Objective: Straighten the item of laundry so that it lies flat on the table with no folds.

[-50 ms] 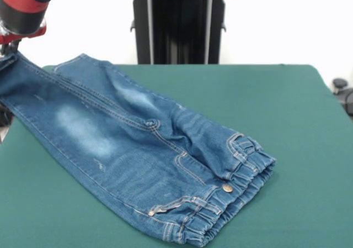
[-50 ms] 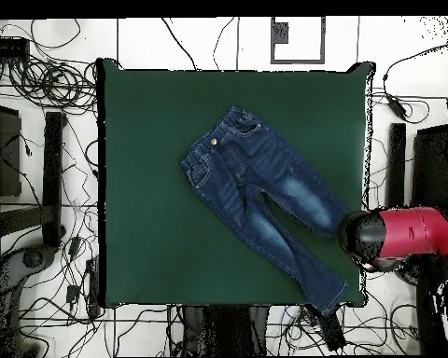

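The item of laundry [image 1: 138,148], a small pair of blue jeans with faded patches, lies diagonally on the green table [image 1: 276,104]. Its gathered waistband and metal button [image 1: 227,188] point toward the near right. One leg ends near the far edge [image 1: 83,60]. The other leg runs to the left edge, where its end meets my gripper [image 1: 7,48] under the red and black arm head [image 1: 25,2]. From above, the jeans [image 2: 256,191] spread toward the arm head [image 2: 368,238], which hides that leg's hem. The cloth hides how the jaws stand.
The robot's black pedestal [image 1: 179,30] stands behind the far table edge. Cables [image 2: 41,121] and black stands [image 2: 52,177] ring the table on the floor. Bare green cloth [image 2: 144,186] surrounds the jeans on the waistband side.
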